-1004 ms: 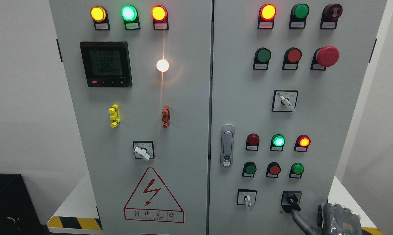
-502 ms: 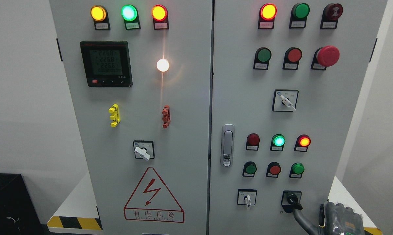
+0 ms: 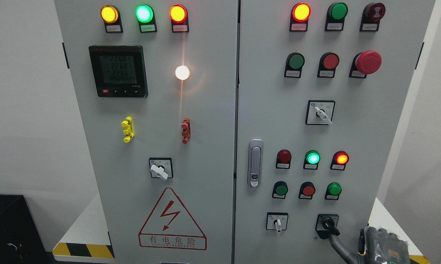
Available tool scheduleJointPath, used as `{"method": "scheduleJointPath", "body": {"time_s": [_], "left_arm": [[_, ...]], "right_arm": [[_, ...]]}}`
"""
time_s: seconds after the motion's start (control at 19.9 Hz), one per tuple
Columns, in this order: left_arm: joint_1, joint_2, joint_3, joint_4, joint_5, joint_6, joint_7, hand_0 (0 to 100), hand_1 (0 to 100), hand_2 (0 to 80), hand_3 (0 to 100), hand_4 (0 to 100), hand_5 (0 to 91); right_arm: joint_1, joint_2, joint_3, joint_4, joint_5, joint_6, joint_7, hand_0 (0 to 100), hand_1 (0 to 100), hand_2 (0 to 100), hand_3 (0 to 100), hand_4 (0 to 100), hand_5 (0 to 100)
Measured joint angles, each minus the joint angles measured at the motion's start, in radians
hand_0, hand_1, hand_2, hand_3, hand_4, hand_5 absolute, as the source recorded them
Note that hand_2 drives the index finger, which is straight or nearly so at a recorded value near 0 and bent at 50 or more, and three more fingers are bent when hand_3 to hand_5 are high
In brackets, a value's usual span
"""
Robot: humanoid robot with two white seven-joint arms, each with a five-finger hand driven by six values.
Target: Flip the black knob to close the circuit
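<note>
Black knob (image 3: 329, 223) sits at the 5 o'clock corner of the right door (image 3: 370, 128), in a black square plate, its lever pointing toward 4 o'clock. Right hand (image 3: 379, 245) enters at the bottom right edge; one dark finger (image 3: 339, 246) reaches up toward 11 o'clock, its tip at the knob's lower end — whether it touches cannot be told. How far the remaining fingers are curled cannot be told, the hand being cut by the frame edge. White selector (image 3: 277, 223) lies just beside the knob at 9 o'clock. Above the knob: three push buttons, then three lamps — the green lamp (image 3: 312, 158) and the red lamp (image 3: 341, 158) lit. Left door (image 3: 205, 146) carries a meter (image 3: 118, 71) and a warning triangle (image 3: 172, 220).
</note>
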Motion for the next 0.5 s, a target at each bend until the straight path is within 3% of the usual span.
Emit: {"method": "scheduleJointPath", "body": {"time_s": [0.5], "left_arm": [[0.0, 0.0, 0.0, 0.0, 0.0, 0.0, 0.0, 12, 56, 0.0, 0, 0, 0.0]], "right_arm": [[0.006, 0.019, 0.026, -0.008, -0.02, 0.001, -0.029, 0, 0, 90, 100, 94, 99]]}}
